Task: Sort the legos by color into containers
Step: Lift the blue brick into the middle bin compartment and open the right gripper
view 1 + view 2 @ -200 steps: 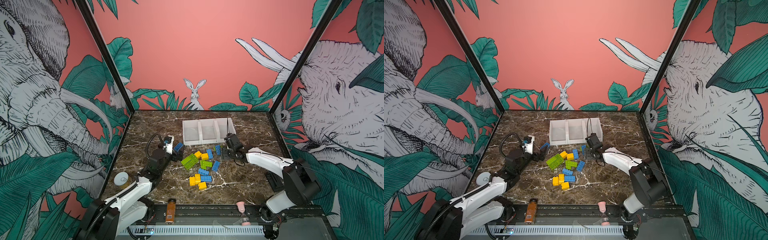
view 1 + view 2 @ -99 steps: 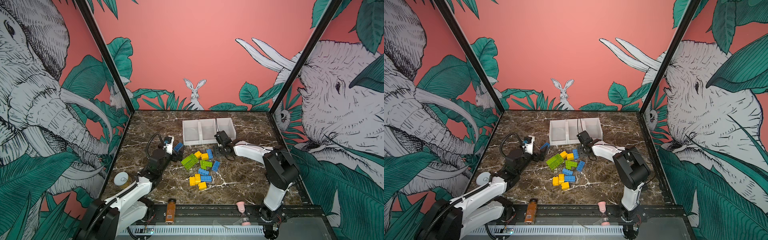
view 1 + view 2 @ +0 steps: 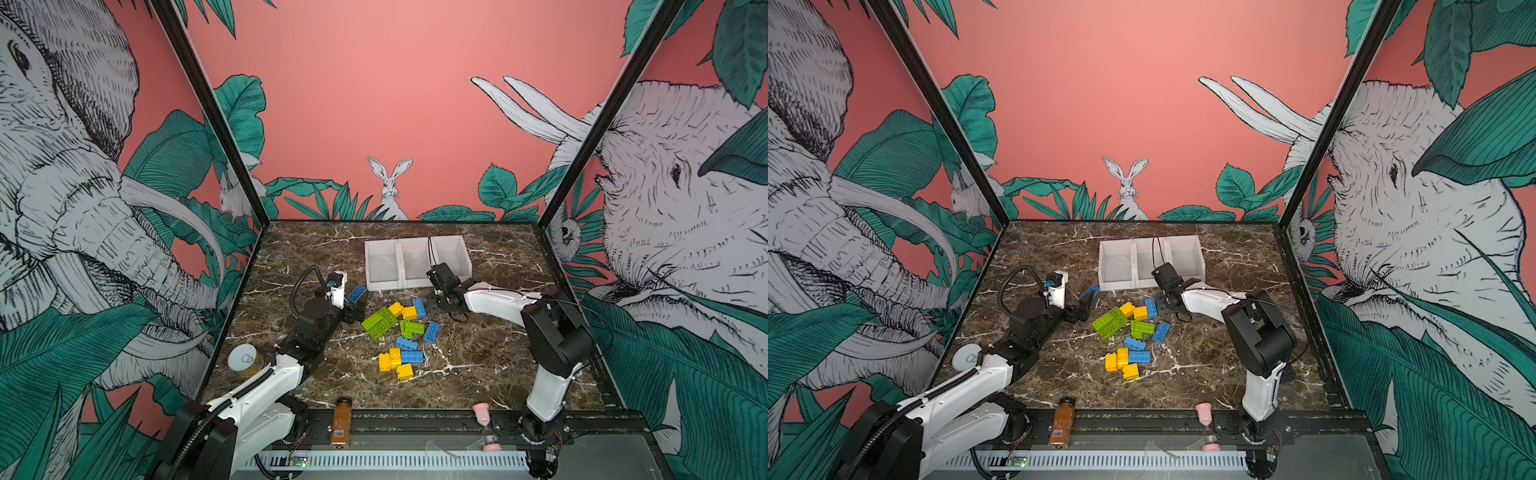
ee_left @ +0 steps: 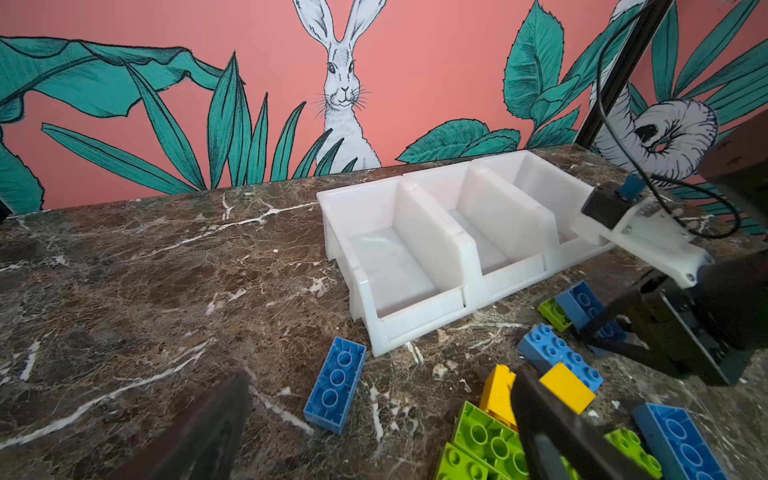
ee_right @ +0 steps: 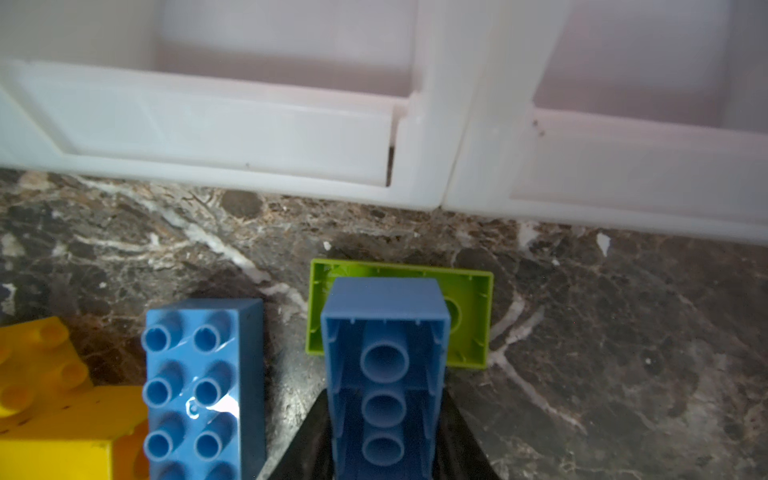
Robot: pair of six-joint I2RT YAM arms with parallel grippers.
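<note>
Three joined white containers (image 3: 417,262) (image 3: 1150,259) stand at the back of the marble table, with nothing showing inside them. In front of them lies a pile of yellow, lime green and blue legos (image 3: 401,332) (image 3: 1129,332). My right gripper (image 5: 384,415) is shut on an oblong blue lego (image 5: 384,332), hollow underside towards the camera, and this lego overlaps a lime green one (image 5: 471,316) just before the bins' front lips (image 5: 232,124). My left gripper (image 4: 376,386) is open, raised over the table. A single blue lego (image 4: 336,384) (image 3: 356,293) lies on the table beyond and below its fingers, touched by neither.
A round lidded tin (image 3: 245,359) sits at the table's left edge. On the front rail stand a brown bottle (image 3: 341,419) and a pink hourglass-shaped piece (image 3: 484,424). Patterned walls close in the table on three sides.
My right gripper swung left to the front of the bins and closed on the blue lego. The left arm has not moved.
</note>
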